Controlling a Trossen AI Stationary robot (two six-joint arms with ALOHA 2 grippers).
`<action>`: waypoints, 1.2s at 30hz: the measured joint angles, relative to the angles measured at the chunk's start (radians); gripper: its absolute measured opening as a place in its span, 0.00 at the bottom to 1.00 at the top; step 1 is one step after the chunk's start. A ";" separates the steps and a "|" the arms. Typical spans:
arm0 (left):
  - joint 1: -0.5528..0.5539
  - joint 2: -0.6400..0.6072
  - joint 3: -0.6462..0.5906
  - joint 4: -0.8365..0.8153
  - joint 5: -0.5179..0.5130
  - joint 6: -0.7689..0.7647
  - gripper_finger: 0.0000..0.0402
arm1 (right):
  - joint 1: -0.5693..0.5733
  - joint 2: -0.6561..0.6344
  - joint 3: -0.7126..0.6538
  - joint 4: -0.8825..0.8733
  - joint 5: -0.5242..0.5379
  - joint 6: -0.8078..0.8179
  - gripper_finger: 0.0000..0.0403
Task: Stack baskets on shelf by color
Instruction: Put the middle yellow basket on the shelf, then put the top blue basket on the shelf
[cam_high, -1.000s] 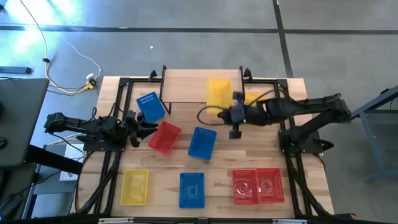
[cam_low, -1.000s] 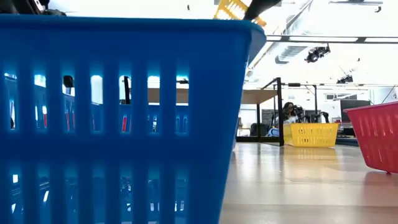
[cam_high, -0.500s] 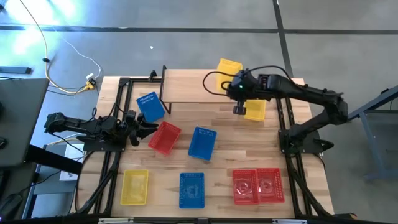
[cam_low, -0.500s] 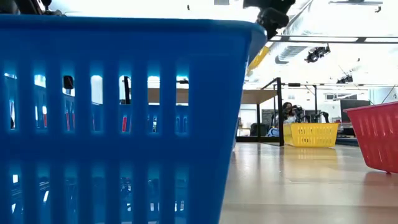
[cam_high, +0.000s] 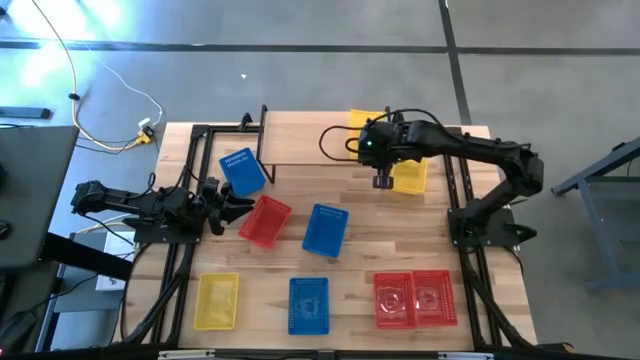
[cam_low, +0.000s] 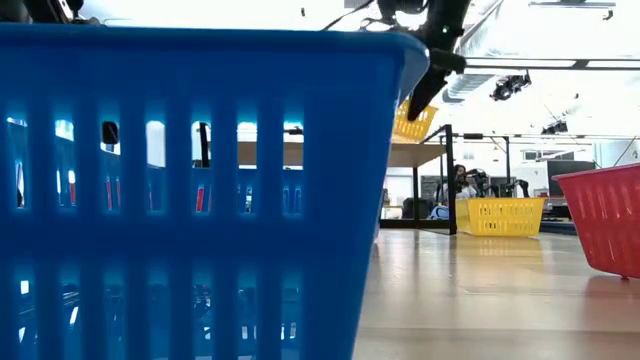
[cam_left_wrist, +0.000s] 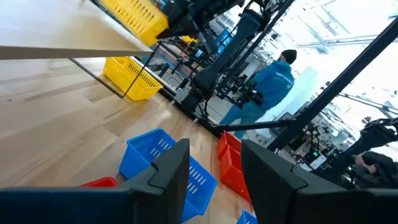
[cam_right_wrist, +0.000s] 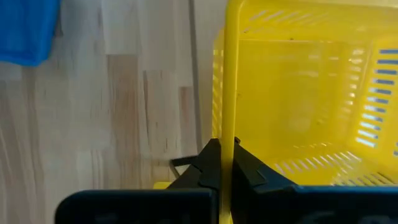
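Yellow basket being carried to the shelf

Nearest the camera, loose baskets (cam_high: 309, 304) are waiting on the tabletop (cam_high: 355, 245); the left gripper (cam_high: 232, 205) is idling part open beside a red basket (cam_high: 264, 220). Farther back, the right gripper (cam_high: 381, 178) is pinching a yellow basket (cam_right_wrist: 298, 93) by its rim above the shelf (cam_high: 310, 138), likely so it hangs free for placing.

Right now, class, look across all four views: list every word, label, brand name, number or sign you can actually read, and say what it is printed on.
None: no text can be read in any view.
Pale marks show in the bottoms of the blue basket near the shelf and the two red baskets at the table's front, too small to read.
The yellow basket in the right tool shows plain mesh, no writing.
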 joint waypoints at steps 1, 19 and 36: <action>0.000 0.000 0.000 0.000 0.000 0.000 0.33 | 0.000 0.007 0.000 -0.001 0.000 0.000 0.00; 0.000 0.000 0.000 0.001 0.004 -0.037 0.33 | 0.000 0.020 0.000 -0.015 0.038 -0.003 0.10; 0.000 0.000 0.018 -0.004 0.011 0.012 0.33 | 0.001 0.020 0.057 -0.074 0.045 0.158 0.24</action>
